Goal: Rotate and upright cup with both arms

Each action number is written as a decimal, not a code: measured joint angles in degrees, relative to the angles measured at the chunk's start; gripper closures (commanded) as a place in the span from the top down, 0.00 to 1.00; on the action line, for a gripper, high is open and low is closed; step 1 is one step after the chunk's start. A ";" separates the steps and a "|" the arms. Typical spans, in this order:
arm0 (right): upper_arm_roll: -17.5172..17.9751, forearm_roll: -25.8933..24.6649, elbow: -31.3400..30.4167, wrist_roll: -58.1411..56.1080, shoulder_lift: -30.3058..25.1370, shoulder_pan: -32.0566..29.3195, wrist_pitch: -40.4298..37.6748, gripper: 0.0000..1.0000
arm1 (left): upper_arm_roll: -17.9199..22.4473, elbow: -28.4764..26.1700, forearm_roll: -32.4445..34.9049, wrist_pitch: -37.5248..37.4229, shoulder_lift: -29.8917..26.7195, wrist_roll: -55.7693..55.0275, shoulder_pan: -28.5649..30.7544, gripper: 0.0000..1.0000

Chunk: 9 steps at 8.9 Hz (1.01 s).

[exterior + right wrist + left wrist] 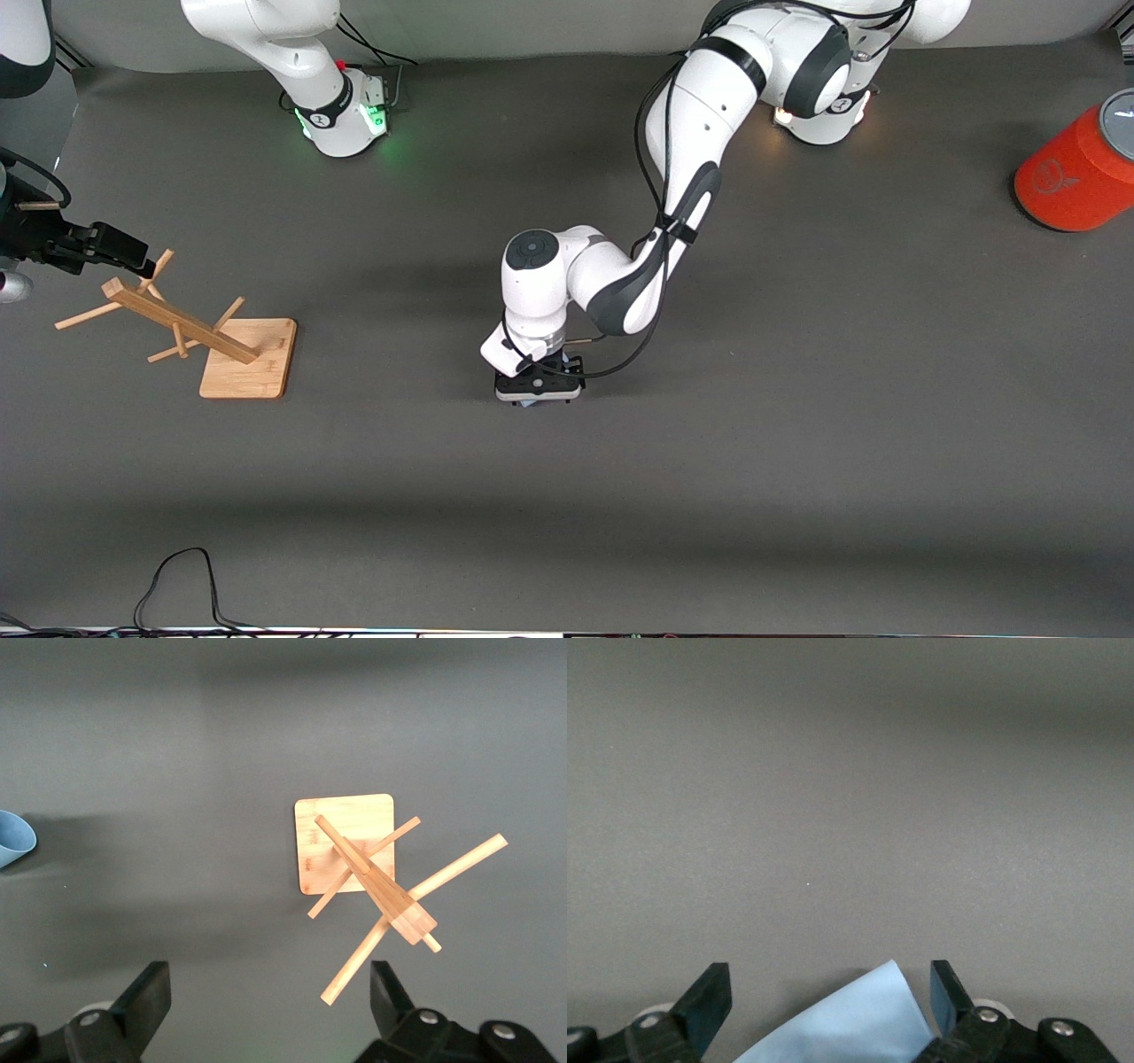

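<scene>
The pale-blue cup (pixel 859 1023) lies tilted on the grey table, between the fingers of my left gripper (pixel 830 985). That gripper is open: one finger is close to the cup's end and the other stands well clear of it. In the front view the left gripper (pixel 537 395) points down at a tilt at mid-table and hides nearly all of the cup; only a blue sliver (pixel 526 405) shows. My right gripper (pixel 149 264) hangs open over the wooden rack, holding nothing. From the right wrist view (pixel 266 985) the cup (pixel 14 838) shows at the picture's edge.
A wooden peg rack (pixel 249 358) on a square base stands toward the right arm's end of the table, its post (pixel 372 877) leaning. An orange cylinder with a grey lid (pixel 1072 182) lies at the left arm's end. A black cable (pixel 177 576) loops along the table's nearest edge.
</scene>
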 measured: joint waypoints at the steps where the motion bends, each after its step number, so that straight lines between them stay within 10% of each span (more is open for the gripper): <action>1: -0.02 0.00 0.00 0.00 0.00 0.00 0.00 1.00 | 0.00 0.00 1.83 -0.62 0.19 0.58 -0.21 0.99; 9: -0.07 0.00 0.00 0.00 0.10 -0.01 0.05 1.00 | -0.57 1.08 2.89 -12.09 0.16 18.71 -0.26 0.98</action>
